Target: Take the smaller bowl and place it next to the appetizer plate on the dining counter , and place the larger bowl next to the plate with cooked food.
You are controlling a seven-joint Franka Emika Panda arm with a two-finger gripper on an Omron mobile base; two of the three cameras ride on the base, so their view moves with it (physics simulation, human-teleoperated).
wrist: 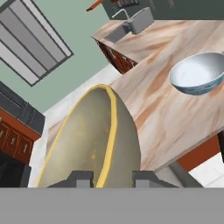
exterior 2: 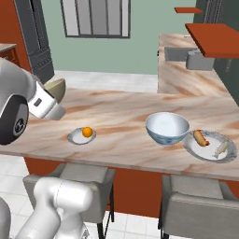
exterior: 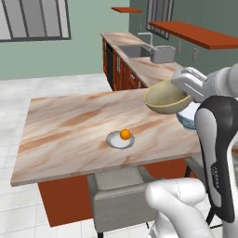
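My gripper (wrist: 113, 177) is shut on the rim of the smaller bowl (wrist: 92, 140), a plain olive-tan bowl held tilted in the air. In the left base view the smaller bowl (exterior: 165, 98) hangs above the right part of the dining counter (exterior: 69, 125), up and to the right of the appetizer plate (exterior: 120, 140) with its orange ball. From the right base view, the smaller bowl (exterior 2: 55, 87) peeks out behind the hand, above the appetizer plate (exterior 2: 80, 137). The larger bowl (exterior 2: 167, 128) stands upright on the counter beside the plate with cooked food (exterior 2: 209, 145).
Grey stools (exterior: 118, 195) (exterior 2: 200, 200) stand tucked under the counter's near edge. A second counter with a sink (exterior: 139, 58) runs along the back right wall, under red-brown shelves (exterior: 200, 33). My own arm (exterior: 218, 153) covers part of the larger bowl in the left base view.
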